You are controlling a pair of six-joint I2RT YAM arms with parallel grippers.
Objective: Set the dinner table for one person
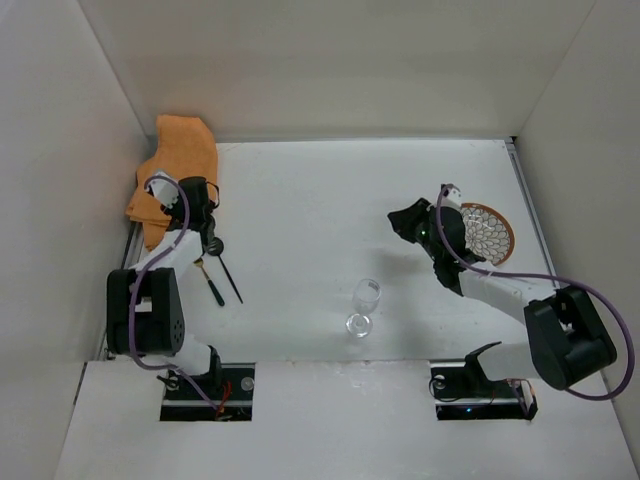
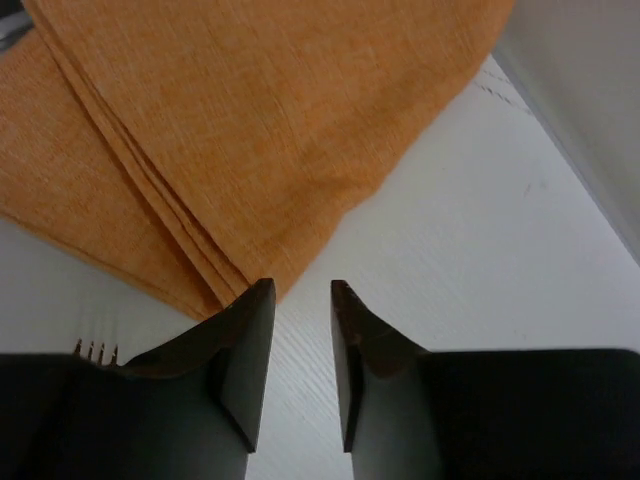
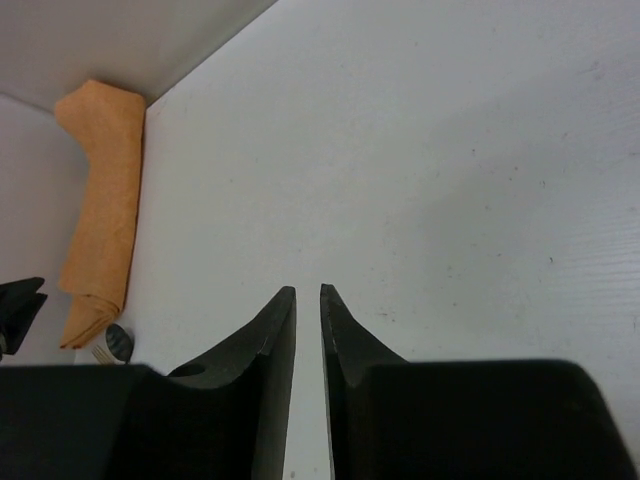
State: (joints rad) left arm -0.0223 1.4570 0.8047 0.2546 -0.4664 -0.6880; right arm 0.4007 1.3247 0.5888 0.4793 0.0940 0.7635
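Seeing my left gripper (image 2: 301, 290) at edge of orange cloth (image 2: 250, 120), right gripper (image 3: 307, 292) over dinner table (image 3: 450, 150); both claws barely apart, grasping nothing.

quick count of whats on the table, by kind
orange folded cloth: 1
dark-handled utensils: 2
clear stemmed glass: 1
patterned plate: 1
total: 5

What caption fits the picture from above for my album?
Left arm and right arm reach over a white dinner table with an orange cloth, dark cutlery, a glass and a patterned plate.
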